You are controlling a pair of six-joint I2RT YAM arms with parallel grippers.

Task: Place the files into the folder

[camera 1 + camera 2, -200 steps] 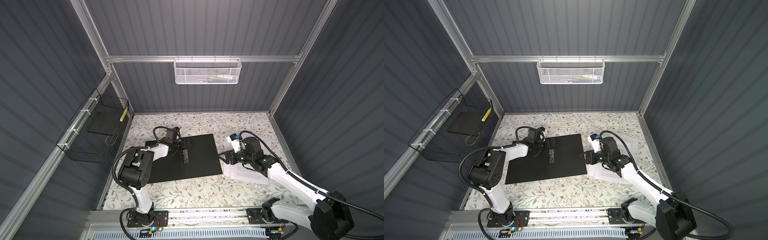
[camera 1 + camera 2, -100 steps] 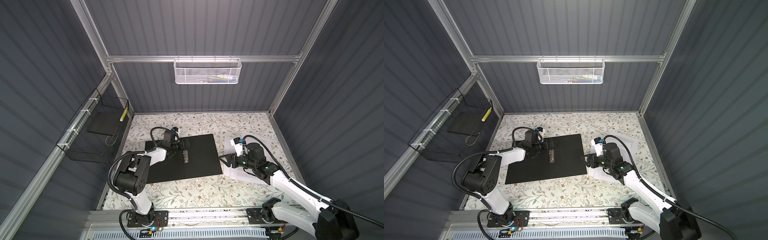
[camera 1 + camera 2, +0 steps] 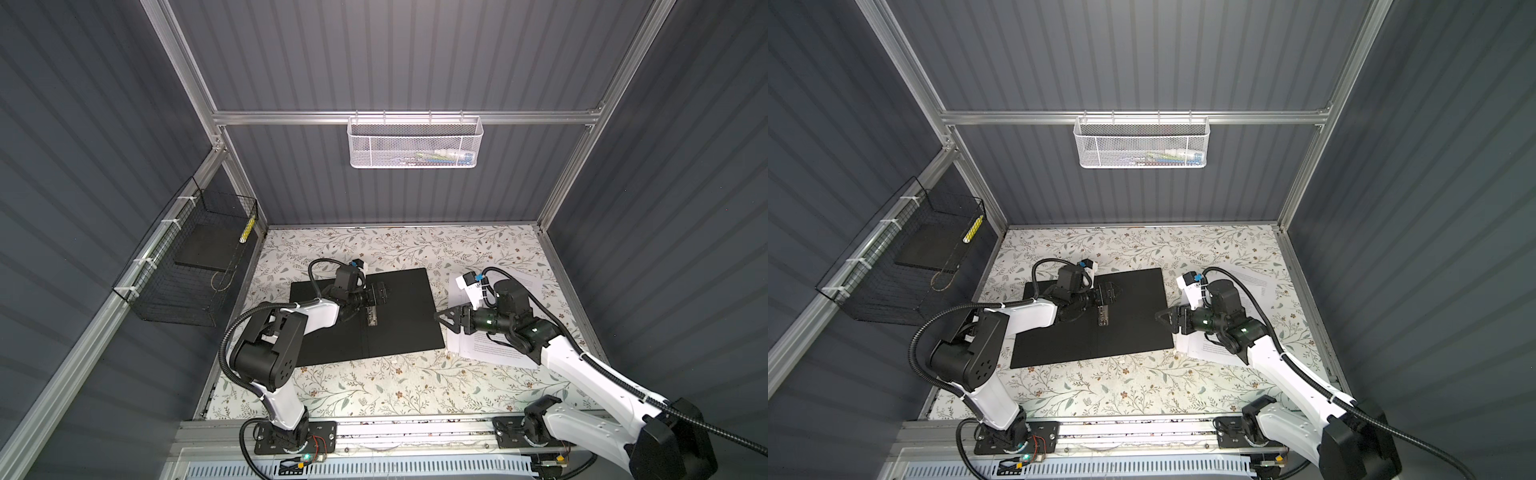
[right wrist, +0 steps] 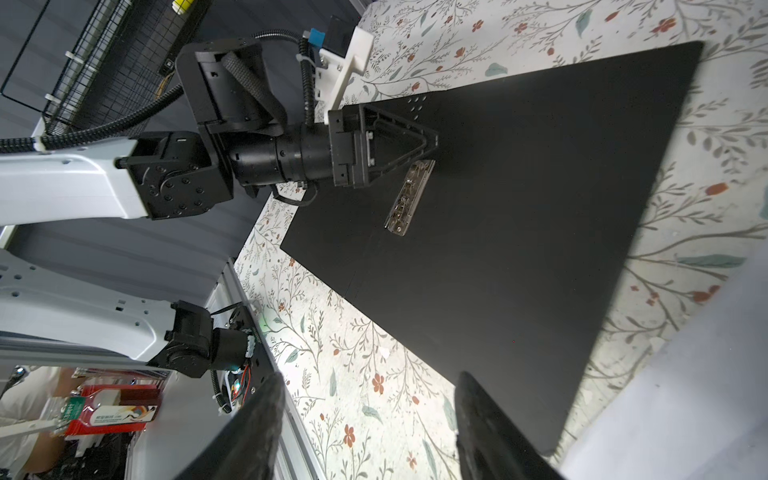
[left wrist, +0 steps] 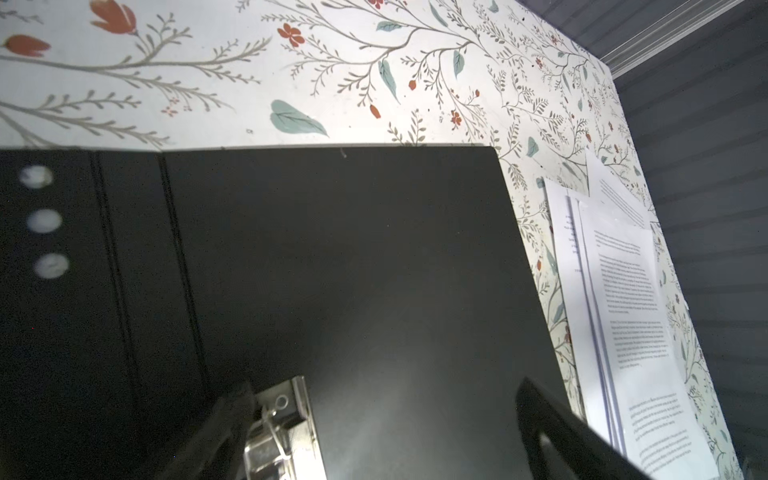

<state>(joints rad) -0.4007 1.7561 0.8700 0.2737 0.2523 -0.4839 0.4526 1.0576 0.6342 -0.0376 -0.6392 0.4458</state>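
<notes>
On the floral-patterned tabletop (image 3: 374, 386), the flat A4 folder (image 3: 399, 324) lies opened out, black inner faces up, with its small metal clip (image 3: 371, 318) mounted beside the spine crease. The files, a loose stack of white paper sheets printed with small black text (image 3: 498, 353), lie on the tabletop just beside the folder's right-hand edge. No sheet is on the folder yet.

My left gripper (image 3: 380, 293) hovers low over the far end of the metal clip. Its fingers (image 5: 561, 440) are spread fully apart and grasp nothing.

My right gripper (image 3: 442, 322) sits over the line where the folder's right edge meets the stack, pointing toward the folder. Its fingers (image 4: 257, 424) are parted, with only tabletop and folder visible between them, so nothing is grasped.

Governing relation:
- The stack lies beneath and behind my right fingertips, toward the right side of the tabletop.
- Its long axis runs from the near edge toward the far wall, roughly parallel to the folder's right edge. The sheets are fanned slightly askew.
- My right arm is the nearer one. My left gripper is well apart from the files, across the folder's right panel.

Judgement: pickup requires my right fingers to draw back and close on the stack's inner long edge, then carry it sideways onto the right panel. The fanned sheets may separate.
</notes>
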